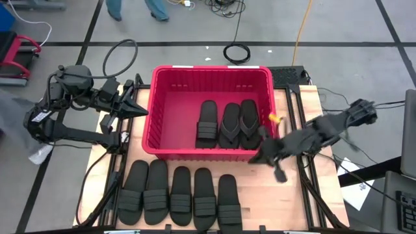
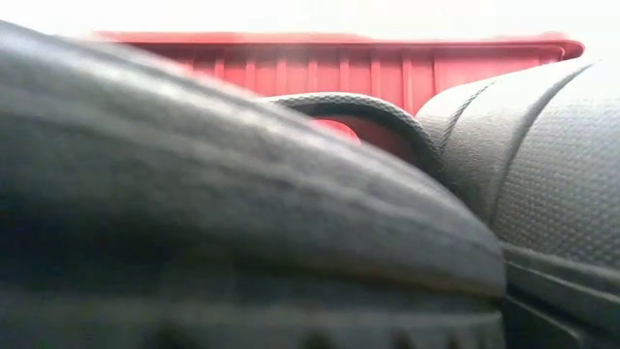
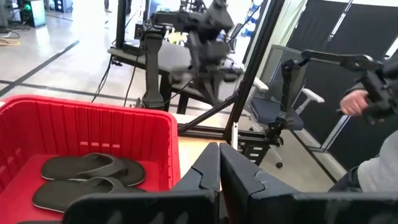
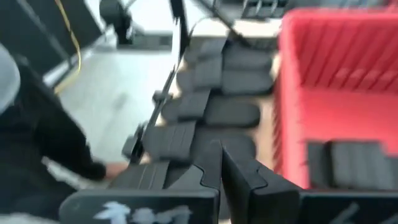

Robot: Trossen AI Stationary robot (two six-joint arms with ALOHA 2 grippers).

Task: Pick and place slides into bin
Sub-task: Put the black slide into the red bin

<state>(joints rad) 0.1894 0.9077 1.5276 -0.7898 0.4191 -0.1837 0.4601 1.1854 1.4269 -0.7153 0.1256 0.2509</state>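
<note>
Progress: three slides point(image 1: 227, 123) lie flat inside the bin point(image 1: 156, 97), in its 4 o'clock portion; two are thong types, one strapped. Five slides point(image 1: 179, 194) remain in a side-by-side row on the table point(image 1: 305, 104), at 6 o'clock of the bin. Every slide's long axis runs 12-to-6; the strapped ones' toes point to 6; which end is the toe on the thong types cannot be told.

The right gripper point(image 1: 281, 174) hangs by the bin's 4 o'clock corner, fingers pressed together, empty. The left gripper point(image 1: 140, 110) waits at the bin's 9 o'clock side, fingers likewise together, empty.
</note>
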